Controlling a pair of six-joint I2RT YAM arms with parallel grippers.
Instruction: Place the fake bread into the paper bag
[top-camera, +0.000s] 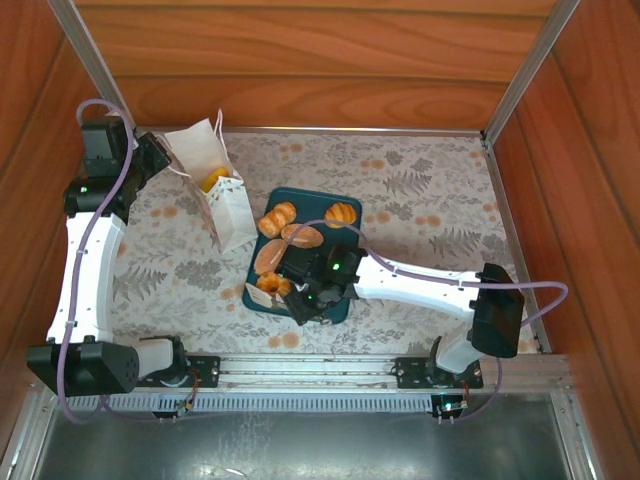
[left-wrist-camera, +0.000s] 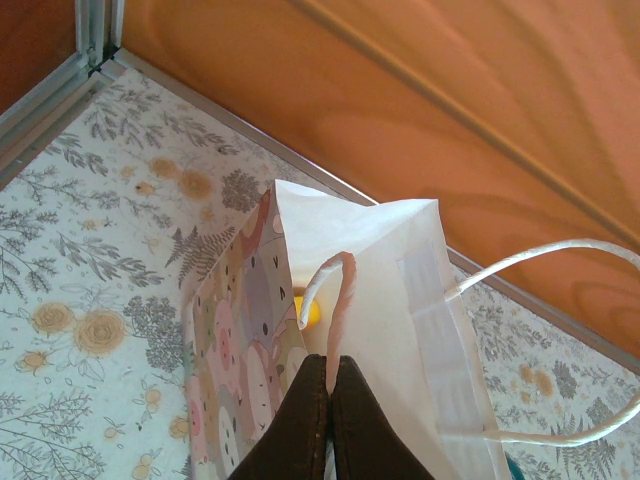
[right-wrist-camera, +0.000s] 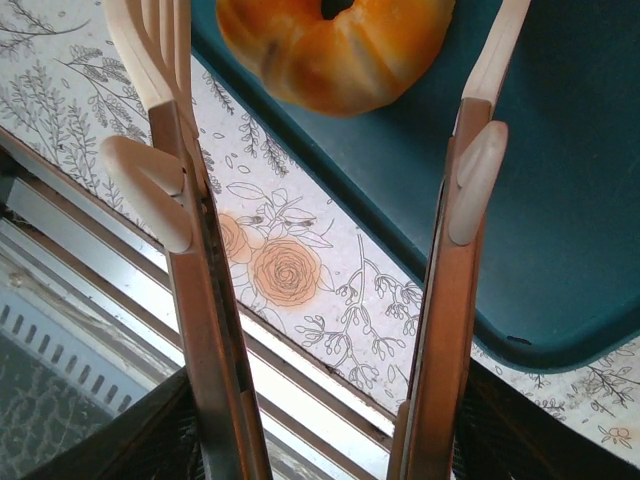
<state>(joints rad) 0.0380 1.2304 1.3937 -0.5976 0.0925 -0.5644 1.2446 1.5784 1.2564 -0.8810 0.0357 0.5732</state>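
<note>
The white paper bag (top-camera: 228, 205) stands open at the back left, and a yellow-orange piece of fake bread (top-camera: 212, 181) shows inside it. My left gripper (left-wrist-camera: 330, 365) is shut on the bag's white cord handle (left-wrist-camera: 345, 275), and the pastel-printed bag (left-wrist-camera: 400, 300) rises in front of it. Several glossy buns (top-camera: 303, 235) lie on the dark teal tray (top-camera: 310, 200). My right gripper (top-camera: 285, 288) hovers low over the tray's near edge. In its wrist view the gripper (right-wrist-camera: 330, 25) stands open, with a round ridged bun (right-wrist-camera: 335, 50) between its fingertips (right-wrist-camera: 150, 60) and a small gap on each side.
Wooden walls (top-camera: 300, 60) close in the back and both sides of the floral-patterned table (top-camera: 420, 190). A metal rail (top-camera: 310, 370) runs along the near edge, close to the right gripper. The tray's rim (right-wrist-camera: 540, 345) lies close to that edge.
</note>
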